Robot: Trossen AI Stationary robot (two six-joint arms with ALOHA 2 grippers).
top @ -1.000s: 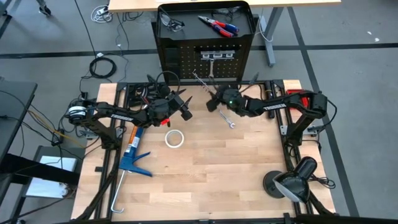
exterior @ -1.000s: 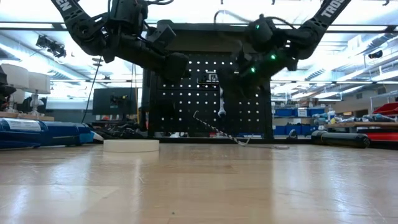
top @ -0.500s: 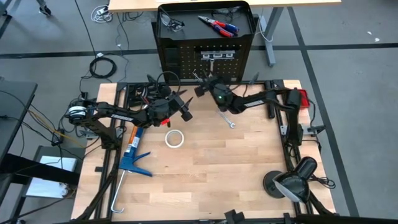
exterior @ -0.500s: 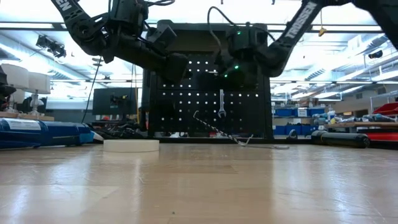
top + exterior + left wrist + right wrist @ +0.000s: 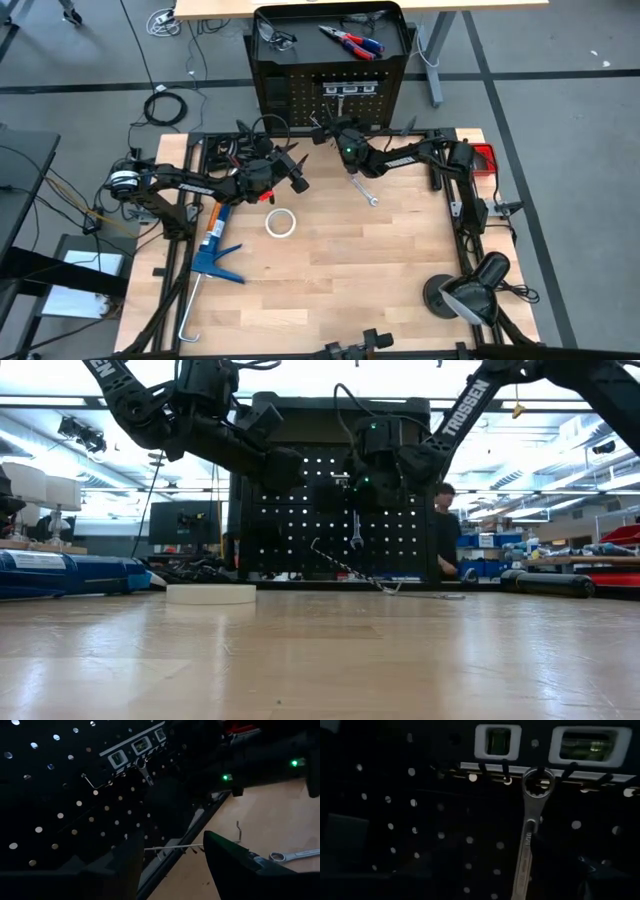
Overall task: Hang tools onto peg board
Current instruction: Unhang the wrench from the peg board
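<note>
Peg board: upright black metal panel (image 5: 330, 85) with rows of small round holes and a black tray-like top, standing at the far edge of the light wooden counter (image 5: 330, 260).
Hung wrench: slim silver steel wrench (image 5: 530, 835), ring end over a peg of the board, shaft straight down, free of both hands.
Second wrench: silver wrench (image 5: 366, 194) flat on the counter, just in front of the board.
Tray: red-and-blue-handled pliers (image 5: 352, 40) and black-framed safety glasses (image 5: 278, 38) lie on the board's top.
Right hand: (image 5: 330, 128) close to the board face, fingers apart, empty.
Left hand: (image 5: 292, 165) in front of the board's left part, fingers apart, empty.
Change: one second ago the right hand was farther from the board; the left hand has not moved.
</note>
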